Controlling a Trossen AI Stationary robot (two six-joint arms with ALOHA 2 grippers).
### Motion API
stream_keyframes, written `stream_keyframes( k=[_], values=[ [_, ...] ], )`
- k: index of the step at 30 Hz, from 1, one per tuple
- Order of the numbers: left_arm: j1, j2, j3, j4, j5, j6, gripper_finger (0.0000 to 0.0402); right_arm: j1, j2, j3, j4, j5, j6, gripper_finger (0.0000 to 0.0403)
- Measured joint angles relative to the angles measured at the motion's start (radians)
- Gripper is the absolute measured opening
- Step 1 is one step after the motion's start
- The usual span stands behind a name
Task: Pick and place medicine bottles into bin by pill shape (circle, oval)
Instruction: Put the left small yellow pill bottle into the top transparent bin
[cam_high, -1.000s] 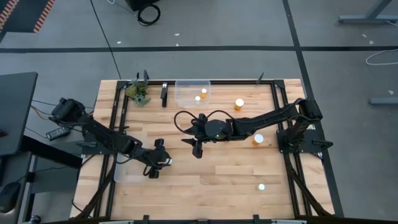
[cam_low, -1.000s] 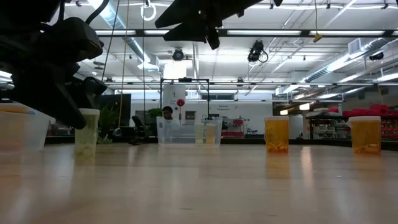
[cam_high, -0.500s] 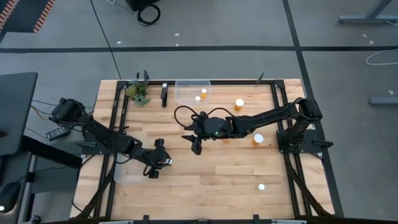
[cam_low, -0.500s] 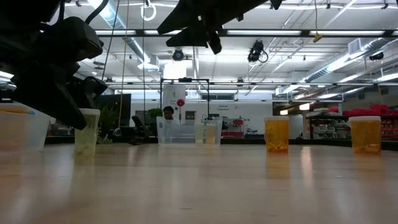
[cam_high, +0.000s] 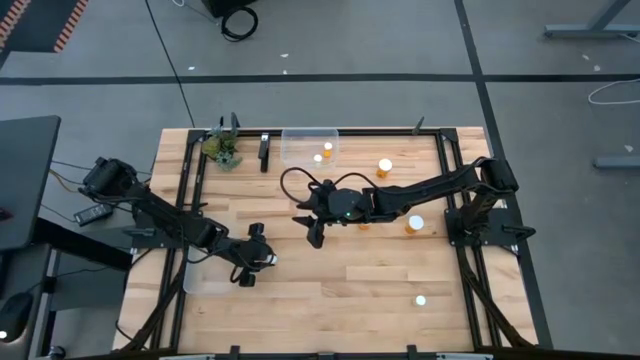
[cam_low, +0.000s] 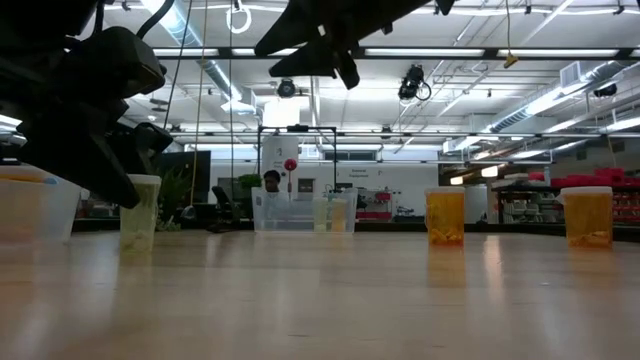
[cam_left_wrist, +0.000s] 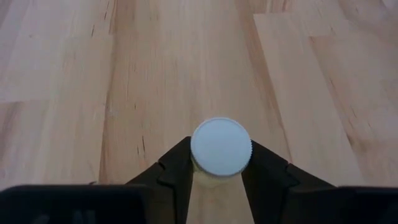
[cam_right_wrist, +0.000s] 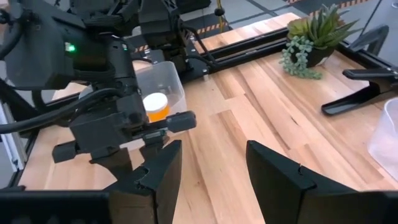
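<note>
**One bottle gripped, my other hand free**

My left hand (cam_left_wrist: 219, 180) is clamped on a medicine bottle (cam_left_wrist: 221, 147), its white cap showing between my two dark fingers, low over the bench (cam_high: 340, 290) near its left front, just beside a clear bin (cam_high: 205, 278). My right hand (cam_high: 313, 228) hangs above the middle of the bench with its fingers spread and nothing between them. Other bottles stand apart: two in the far clear bin (cam_high: 310, 148), one (cam_high: 385, 166) just right of it, one (cam_high: 415, 224) under my right arm, one (cam_high: 421, 299) near the front right. A small green plant (cam_high: 224, 148) sits at the far left.
</note>
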Motion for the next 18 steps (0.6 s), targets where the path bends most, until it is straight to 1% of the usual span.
stream_keyframes(
  k=[18],
  values=[
    [0.0, 0.0, 0.0, -0.005, 0.0, 0.0, 0.0131, -0.011, 0.0, 0.0, -0.016, 0.0, 0.022, 0.0186]
  ],
)
